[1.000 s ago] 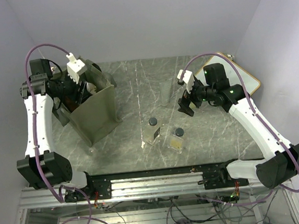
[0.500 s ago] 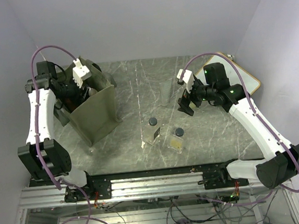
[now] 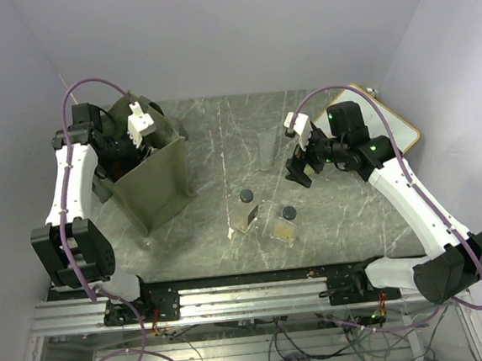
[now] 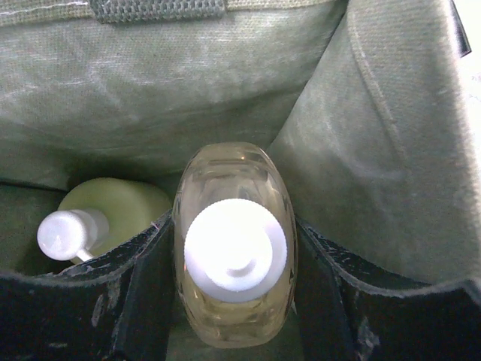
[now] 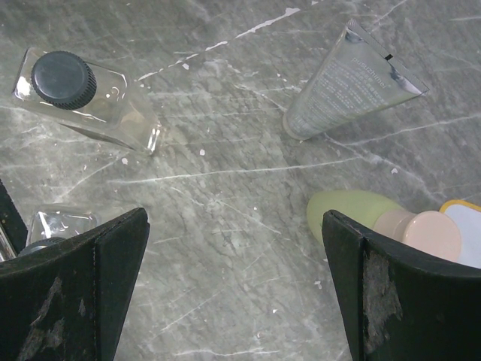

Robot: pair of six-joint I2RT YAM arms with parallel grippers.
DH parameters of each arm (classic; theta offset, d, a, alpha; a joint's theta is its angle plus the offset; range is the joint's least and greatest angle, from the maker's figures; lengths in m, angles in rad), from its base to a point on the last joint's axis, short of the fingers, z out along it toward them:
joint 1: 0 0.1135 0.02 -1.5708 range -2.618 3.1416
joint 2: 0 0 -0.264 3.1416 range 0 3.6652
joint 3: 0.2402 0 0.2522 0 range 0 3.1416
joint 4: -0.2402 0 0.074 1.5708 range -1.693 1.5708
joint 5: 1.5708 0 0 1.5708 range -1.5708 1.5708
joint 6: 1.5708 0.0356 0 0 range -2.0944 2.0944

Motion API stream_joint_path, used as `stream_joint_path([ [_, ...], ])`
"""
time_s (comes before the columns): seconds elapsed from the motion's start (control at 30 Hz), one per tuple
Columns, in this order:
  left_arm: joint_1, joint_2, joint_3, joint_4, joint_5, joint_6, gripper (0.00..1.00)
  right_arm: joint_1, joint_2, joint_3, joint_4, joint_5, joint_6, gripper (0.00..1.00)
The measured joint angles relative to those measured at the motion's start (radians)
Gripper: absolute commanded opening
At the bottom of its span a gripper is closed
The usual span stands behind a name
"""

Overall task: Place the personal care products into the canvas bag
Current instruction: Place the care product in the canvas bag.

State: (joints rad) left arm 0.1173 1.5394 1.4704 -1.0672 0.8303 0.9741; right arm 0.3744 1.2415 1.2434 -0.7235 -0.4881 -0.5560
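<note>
The olive canvas bag (image 3: 150, 178) stands upright at the left. My left gripper (image 4: 231, 229) is down inside it, shut on a cream bottle (image 4: 233, 167) with a white cap. A yellow-green bottle (image 4: 120, 203) with a white cap stands in the bag beside it. My right gripper (image 5: 233, 226) is open over bare table. Two clear square bottles with dark caps (image 5: 86, 94) (image 5: 56, 226) stand to its left, also in the top view (image 3: 246, 210) (image 3: 285, 223). A grey tube (image 5: 349, 79) stands beyond. A yellow-green bottle (image 5: 349, 210) with a peach cap stands by its right finger.
The wood-framed whiteboard (image 3: 392, 121) lies at the table's far right corner, and its edge shows in the right wrist view (image 5: 467, 229). The bag's fabric walls (image 4: 391, 150) close in around the left gripper. The grey marble table (image 3: 212, 141) has a rail along its near edge.
My left wrist has moved right and down into the bag's opening with the cream bottle. The right arm has barely moved.
</note>
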Motion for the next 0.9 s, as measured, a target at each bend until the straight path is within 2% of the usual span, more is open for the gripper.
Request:
stream_joint_path([
  [0.47, -0.017, 0.111, 0.006, -0.013, -0.001, 0.096, 0.07, 0.001, 0.000, 0.000, 0.000, 0.005, 0.001, 1.00],
  [0.9, -0.051, 0.117, 0.006, 0.003, 0.000, 0.110, 0.08, 0.001, 0.001, 0.000, -0.001, 0.006, 0.002, 1.00],
])
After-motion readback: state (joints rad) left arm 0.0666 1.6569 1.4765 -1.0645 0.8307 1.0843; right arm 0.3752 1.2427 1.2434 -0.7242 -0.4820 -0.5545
